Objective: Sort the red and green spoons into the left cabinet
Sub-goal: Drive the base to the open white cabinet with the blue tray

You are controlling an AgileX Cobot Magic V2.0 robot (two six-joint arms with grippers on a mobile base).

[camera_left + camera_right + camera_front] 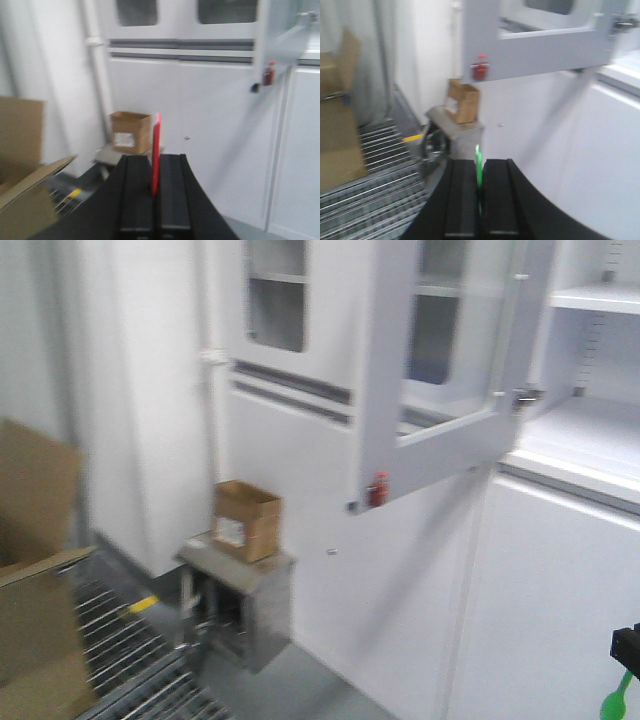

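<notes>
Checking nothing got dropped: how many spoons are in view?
2. The red spoon is clamped in the left hand; the green spoon in the right hand. More could be hidden out of frame.

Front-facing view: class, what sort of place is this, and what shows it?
Probably a lab storeroom or workshop: tall pale cabinets with a glass-paned door swung open, a cardboard box on a metal stand, and steel floor grating.

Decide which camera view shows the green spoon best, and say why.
The right wrist view: the green spoon stands clamped between the right gripper's fingers. The front-facing view catches only its rounded end, bottom right; the left wrist view shows none.
</notes>
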